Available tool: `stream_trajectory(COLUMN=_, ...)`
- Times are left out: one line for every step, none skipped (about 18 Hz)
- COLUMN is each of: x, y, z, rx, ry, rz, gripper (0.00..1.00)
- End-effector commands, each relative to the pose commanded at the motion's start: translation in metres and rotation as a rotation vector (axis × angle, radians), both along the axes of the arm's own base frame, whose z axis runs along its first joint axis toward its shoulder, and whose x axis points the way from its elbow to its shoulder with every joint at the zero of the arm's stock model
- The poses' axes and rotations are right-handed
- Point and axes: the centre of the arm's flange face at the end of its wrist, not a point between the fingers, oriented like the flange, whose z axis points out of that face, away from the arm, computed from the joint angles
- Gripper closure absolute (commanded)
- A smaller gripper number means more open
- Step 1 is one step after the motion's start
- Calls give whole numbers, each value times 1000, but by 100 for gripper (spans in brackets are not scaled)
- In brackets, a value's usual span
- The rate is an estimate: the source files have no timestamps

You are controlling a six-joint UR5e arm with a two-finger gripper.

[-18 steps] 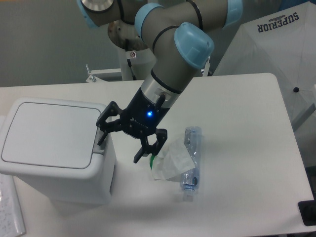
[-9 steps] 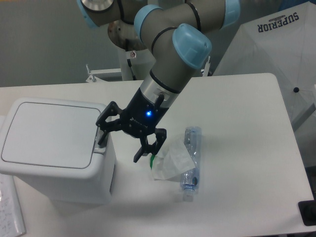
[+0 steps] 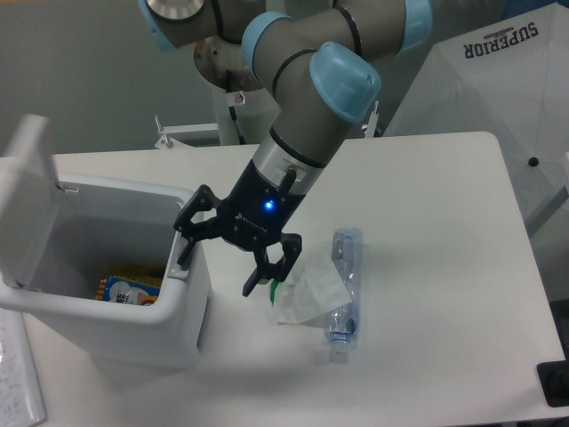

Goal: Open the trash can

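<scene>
The white trash can (image 3: 173, 334) stands at the left of the table with its lid (image 3: 22, 200) swung up on the far left side. Inside it I see colourful packaging (image 3: 129, 289). My gripper (image 3: 222, 262) is open, with one finger (image 3: 185, 247) resting on the latch at the can's right rim and the other finger (image 3: 258, 277) hanging beside the can above the table. It holds nothing.
A white plastic wrapper with a green mark (image 3: 307, 289) and a clear plastic bottle (image 3: 345, 285) lie just right of the gripper. A sheet of paper (image 3: 18, 378) lies at the front left. A white umbrella-like cover (image 3: 498, 80) stands at the back right.
The trash can lid was flat and closed in the earlier frames; now it has sprung up and the inside shows. The gripper has barely moved.
</scene>
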Motion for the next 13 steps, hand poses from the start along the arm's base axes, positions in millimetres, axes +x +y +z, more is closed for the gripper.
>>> stream_trajectory(x=-8, y=-5, z=3, rx=6, ry=8, rz=13, gripper=0)
stream_trajectory(x=-16, y=-10, z=5, rx=9, ry=15, rz=24, gripper=0)
stream_trajectory(x=-25, y=-15, z=10, rx=21, ry=33, rz=39, gripper=0)
stream_trajectory(x=-34, y=-20, z=12, rx=35, ry=53, rz=52, gripper=0)
stream_trajectory(x=-43, y=-24, z=14, rx=52, ry=77, rz=66, gripper=0)
stream_trajectory(x=-54, y=-31, z=15, rx=66, ry=97, rz=85, gripper=0)
stream_trajectory(x=-66, y=-39, z=15, rx=70, ry=110, rz=104, gripper=0)
stream_trajectory(x=-74, y=-45, z=14, rx=66, ry=116, rz=115, gripper=0)
stream_trajectory(x=-79, y=-47, z=7, rx=52, ry=137, rz=105, gripper=0)
stream_trajectory(x=-84, y=-50, z=-3, rx=21, ry=179, rz=82, gripper=0)
stream_trajectory(x=-94, y=-59, z=-8, rx=-28, ry=245, rz=69, gripper=0)
stream_trajectory(x=-106, y=-68, z=-19, rx=-96, ry=309, rz=49, gripper=0)
stream_trajectory(x=-118, y=-73, z=-28, rx=-164, ry=370, rz=18, gripper=0)
